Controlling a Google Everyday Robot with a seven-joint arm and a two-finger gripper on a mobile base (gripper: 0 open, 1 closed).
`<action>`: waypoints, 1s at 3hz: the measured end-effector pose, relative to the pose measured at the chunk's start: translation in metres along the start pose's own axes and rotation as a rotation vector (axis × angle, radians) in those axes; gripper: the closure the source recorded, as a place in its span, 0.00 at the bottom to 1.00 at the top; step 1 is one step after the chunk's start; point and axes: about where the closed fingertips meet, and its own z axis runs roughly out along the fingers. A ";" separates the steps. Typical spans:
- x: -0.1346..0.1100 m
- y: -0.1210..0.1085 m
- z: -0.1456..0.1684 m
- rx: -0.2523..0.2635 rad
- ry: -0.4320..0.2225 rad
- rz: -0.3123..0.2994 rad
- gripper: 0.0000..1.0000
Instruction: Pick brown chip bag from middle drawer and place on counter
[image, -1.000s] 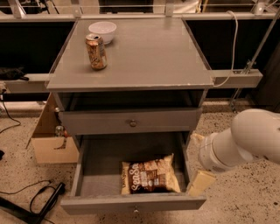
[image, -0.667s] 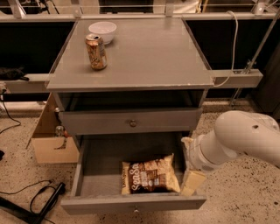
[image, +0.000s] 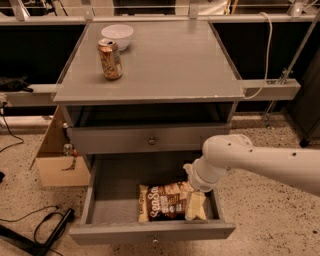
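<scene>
The brown chip bag (image: 166, 202) lies flat on the dark floor of the open middle drawer (image: 150, 231), towards its front right. My gripper (image: 192, 189) is down inside the drawer at the bag's right end. It is open, with one cream finger (image: 196, 205) over the bag's right edge and the other behind it. The white arm comes in from the right. The grey counter (image: 165, 65) is above.
A tan soda can (image: 110, 59) and a white bowl (image: 117, 36) stand on the counter's back left. The upper drawer (image: 150, 140) is shut. A cardboard box (image: 54, 161) sits left of the cabinet, with cables (image: 47, 227) on the floor.
My arm has moved left and down into the drawer, bringing the gripper from beside the drawer's right wall onto the bag's right end. The bag has not moved.
</scene>
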 end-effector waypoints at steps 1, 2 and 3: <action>-0.001 -0.020 0.045 -0.043 0.018 -0.022 0.00; 0.002 -0.029 0.086 -0.078 0.046 -0.035 0.00; 0.008 -0.031 0.121 -0.111 0.063 -0.044 0.00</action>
